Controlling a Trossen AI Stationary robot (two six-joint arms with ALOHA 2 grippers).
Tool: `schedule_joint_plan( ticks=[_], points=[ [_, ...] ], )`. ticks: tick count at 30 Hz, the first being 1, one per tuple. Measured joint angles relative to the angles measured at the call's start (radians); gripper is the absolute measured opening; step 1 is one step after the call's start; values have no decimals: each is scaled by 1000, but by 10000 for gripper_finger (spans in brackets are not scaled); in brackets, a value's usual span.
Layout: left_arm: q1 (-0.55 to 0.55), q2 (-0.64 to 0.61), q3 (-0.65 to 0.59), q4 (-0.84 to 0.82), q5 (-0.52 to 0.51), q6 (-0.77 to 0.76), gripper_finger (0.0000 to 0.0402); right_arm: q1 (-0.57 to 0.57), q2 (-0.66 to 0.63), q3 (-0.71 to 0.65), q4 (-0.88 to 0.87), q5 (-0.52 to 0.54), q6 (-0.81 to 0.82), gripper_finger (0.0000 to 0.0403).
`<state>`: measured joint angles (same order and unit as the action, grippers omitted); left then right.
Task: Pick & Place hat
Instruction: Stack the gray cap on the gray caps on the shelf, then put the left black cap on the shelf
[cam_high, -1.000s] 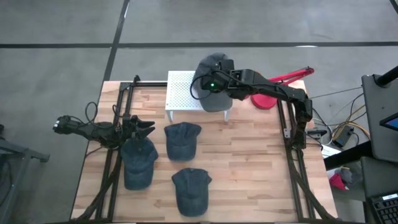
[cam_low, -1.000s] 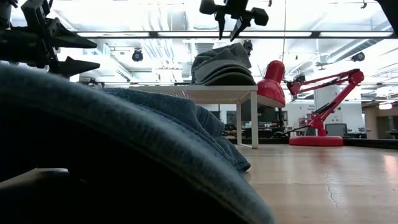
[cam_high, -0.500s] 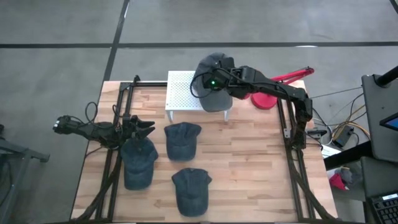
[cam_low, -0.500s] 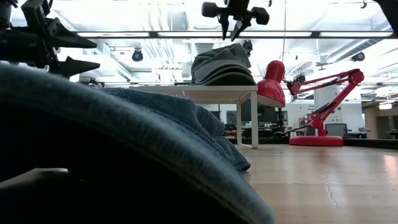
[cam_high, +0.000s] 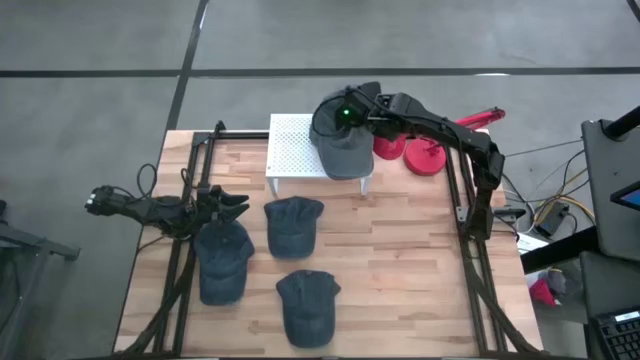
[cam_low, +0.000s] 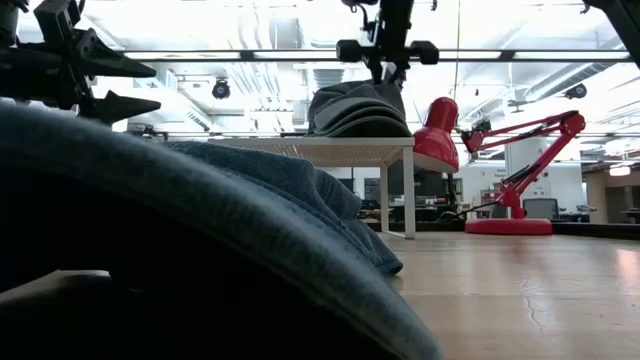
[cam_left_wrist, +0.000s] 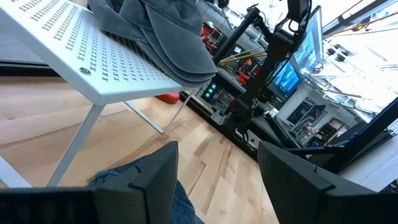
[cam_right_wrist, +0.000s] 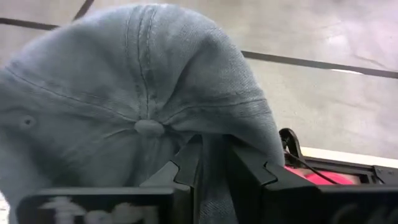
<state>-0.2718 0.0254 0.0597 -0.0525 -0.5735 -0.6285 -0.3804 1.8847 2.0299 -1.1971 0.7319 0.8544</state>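
A grey hat (cam_high: 345, 150) lies crown up on the right end of a white perforated stand (cam_high: 290, 150), with more grey hats stacked under it (cam_low: 360, 122). My right gripper (cam_right_wrist: 211, 171) has come down on its crown (cam_low: 350, 97), fingers close together with cloth between them. Three blue denim hats lie flat on the table (cam_high: 292, 225) (cam_high: 222, 262) (cam_high: 306, 305). My left gripper (cam_high: 240, 207) hovers open over the left blue hat, touching nothing. My right gripper pinches a fold of the grey hat's crown (cam_right_wrist: 214, 140), just beside the top button (cam_right_wrist: 149, 128), between its two fingers (cam_right_wrist: 249, 168). It comes from above, slanting in from the table's right. The hat still rests on the stack on the stand.
A red desk lamp (cam_high: 430, 158) stands on the table right of the stand, close under my right arm. Black frame rails run along both table sides (cam_high: 180, 270) (cam_high: 475, 270). Bare wood lies right of the blue hats (cam_high: 410, 270).
My right gripper has moved down and toward the table's far edge onto the grey hat's crown, its fingers narrowing from spread to nearly closed. The hat has stayed on the stand. My left arm has kept still.
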Motion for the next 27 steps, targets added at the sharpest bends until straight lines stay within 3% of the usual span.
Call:
schedule_joint_plan(
  ticks=[14, 27],
  points=[
    [0, 0, 0, 0, 0, 0, 223, -26, -5, -77, 7, -22, -39, 48],
    [0, 0, 0, 0, 0, -1, 223, 38, -57, 29, 4, 56, -160, 43]
  ],
)
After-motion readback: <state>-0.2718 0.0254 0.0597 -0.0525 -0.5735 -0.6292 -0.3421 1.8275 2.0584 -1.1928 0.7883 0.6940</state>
